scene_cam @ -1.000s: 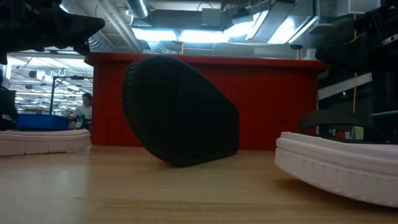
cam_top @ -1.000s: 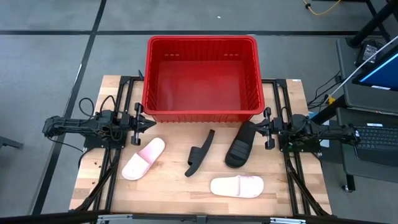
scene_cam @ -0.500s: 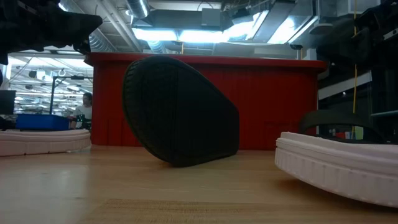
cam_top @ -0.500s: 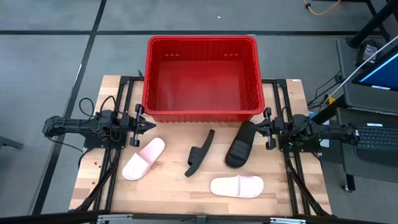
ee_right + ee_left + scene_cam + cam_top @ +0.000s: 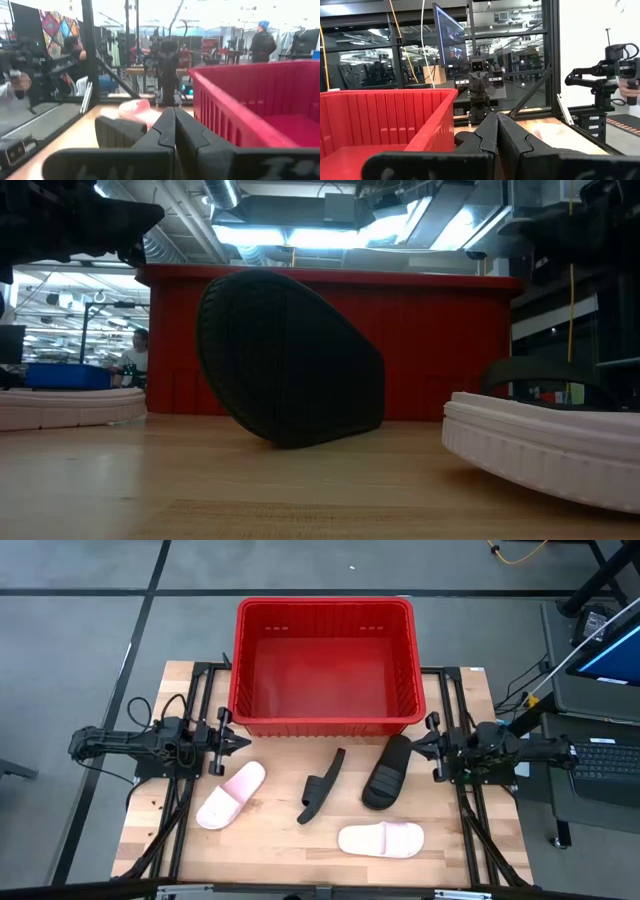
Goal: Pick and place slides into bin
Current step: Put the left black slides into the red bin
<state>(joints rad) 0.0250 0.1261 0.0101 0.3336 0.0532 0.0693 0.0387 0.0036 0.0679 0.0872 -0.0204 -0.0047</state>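
The red bin (image 5: 325, 665) stands at the table's far middle, with nothing in it. Near of it lie several slides. One pink slide (image 5: 231, 795) lies flat at the left and one (image 5: 381, 839) at the near right. A black slide (image 5: 322, 785) stands on its long edge, its sole (image 5: 290, 360) facing the low camera. Another black slide (image 5: 388, 772) lies flat, strap up. My left gripper (image 5: 245, 741) is shut and level at the bin's near left corner. My right gripper (image 5: 412, 745) is shut and level at the near right corner, just beside the flat black slide's far end.
Both arms reach in level from the table's left and right edges, over black frame rails (image 5: 195, 790). Bare wood shows between the slides and along the near edge (image 5: 290, 860). A desk with a screen (image 5: 600, 660) stands beyond the right edge.
My right gripper has risen a little, staying shut. The slides and the bin lie as before.
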